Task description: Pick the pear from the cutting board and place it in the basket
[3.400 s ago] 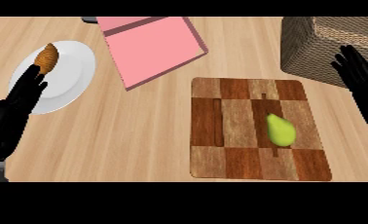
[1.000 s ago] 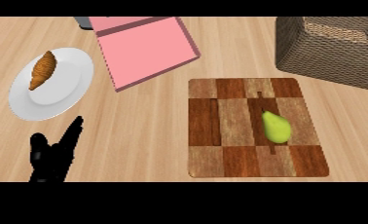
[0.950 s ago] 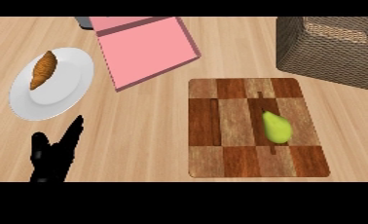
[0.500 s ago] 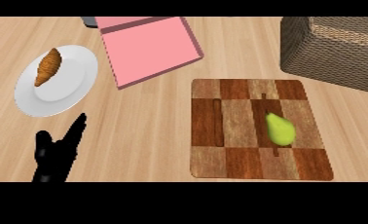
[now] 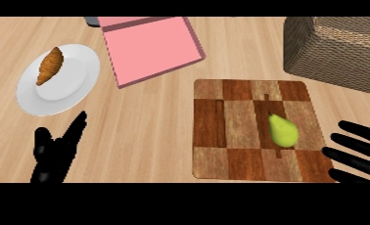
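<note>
Pear untouched, right hand at the board's edge

Reach is the step I judge to be in hand: the pear (image 5: 283, 130) lies on the checkered wooden cutting board (image 5: 224, 136), on its right half, stalk end pointing up the view and to the left, away from the basket (image 5: 325, 48). Nothing grips it yet. My right hand (image 5: 352, 153) shows at the lower right corner, just beside the board's right edge, fingers spread and straight, holding nothing; they point leftward toward the pear but stand apart from it.

My next move, as I see it, is to bring that hand over the fruit, curl the fingers around its thick lower body, lift, then carry it up and right to the woven basket at the top right corner. The pear tapers, so I expect it to roll if I nudge it from the side instead of closing on it from above.

My left hand (image 5: 54, 154) rests at the lower left on bare counter, fingers open and empty, below the white plate (image 5: 76, 79) carrying a croissant (image 5: 51, 64). A pink folder-like sheet (image 5: 150, 48) lies between plate and basket, clear of my path.
</note>
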